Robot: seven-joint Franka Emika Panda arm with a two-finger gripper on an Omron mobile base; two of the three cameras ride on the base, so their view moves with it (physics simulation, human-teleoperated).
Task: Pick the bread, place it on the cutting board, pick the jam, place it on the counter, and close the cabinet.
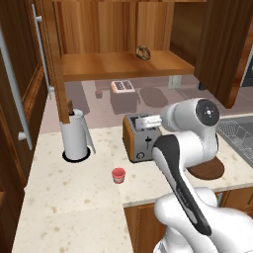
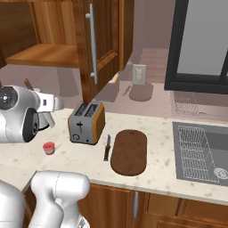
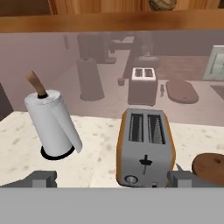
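Bread (image 1: 143,52) sits on the shelf inside the open cabinet (image 1: 123,64), toward its right side, and you can see its underside at the top edge of the hand view (image 3: 162,4). Your gripper (image 3: 109,178) hangs in front of the toaster (image 3: 145,148) with its fingers spread wide apart and nothing between them. You find the jam (image 1: 118,175) standing upright on the counter (image 1: 59,197), in front of the toaster and well apart from the paper towel roll (image 1: 75,136) to its left. You see the cutting board (image 2: 129,151) lying flat to the right of the toaster, with a knife (image 2: 107,147) just beside its left edge. A sink (image 2: 200,151) lies further right.
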